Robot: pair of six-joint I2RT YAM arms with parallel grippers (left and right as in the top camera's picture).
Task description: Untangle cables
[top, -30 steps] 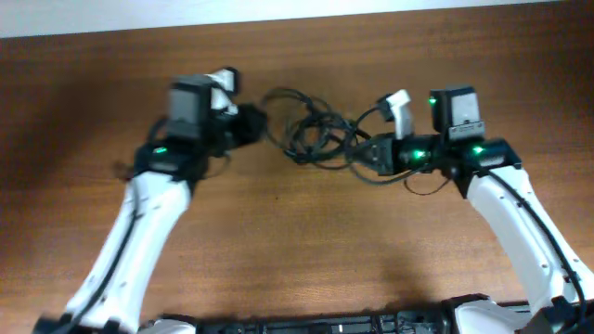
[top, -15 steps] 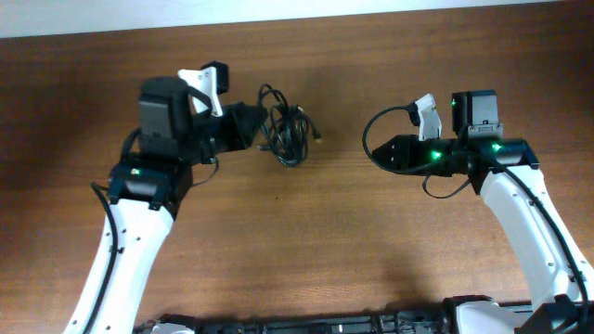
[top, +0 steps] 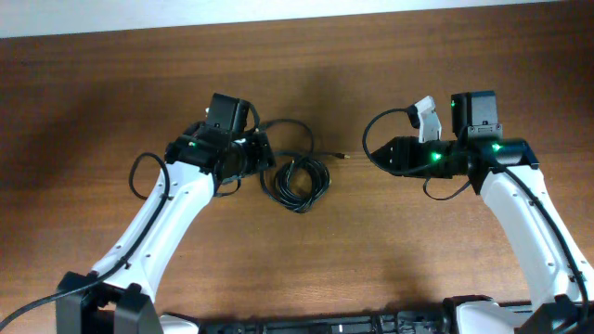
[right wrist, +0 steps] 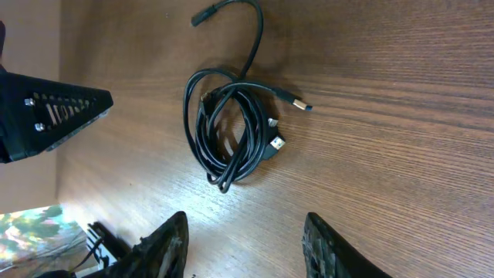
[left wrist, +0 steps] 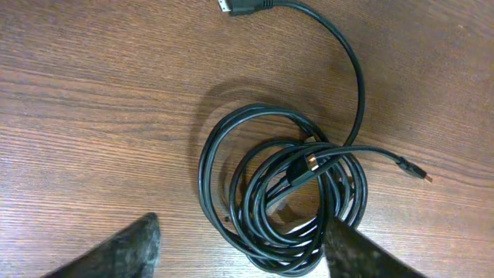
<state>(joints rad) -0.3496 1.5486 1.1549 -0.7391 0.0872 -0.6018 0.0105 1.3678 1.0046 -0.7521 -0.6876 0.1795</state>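
The cables lie as one coiled black bundle (top: 297, 181) on the wooden table, just right of my left gripper (top: 263, 158). In the left wrist view the coil (left wrist: 285, 201) rests flat, partly between my open left gripper (left wrist: 243, 224); its right finger (left wrist: 363, 255) overlaps the coil's edge. One strand curves up to a plug (left wrist: 239, 6), and another tip (left wrist: 417, 174) pokes out to the right. My right gripper (top: 376, 153) is open and empty, well to the right of the bundle. Its wrist view shows the coil (right wrist: 228, 131) ahead of the gripper (right wrist: 245, 218), with loose plug ends (right wrist: 297, 103).
A thin black wire loop (top: 368, 134) arcs from the right wrist camera in front of the right gripper. The left gripper's dark body (right wrist: 46, 116) shows at the left of the right wrist view. The white wall edge (top: 297, 14) runs along the table's far side.
My left gripper has opened and let the coil drop onto the table, and the left arm has swung lower and toward the table's near side. The right gripper has opened and let the cables go.
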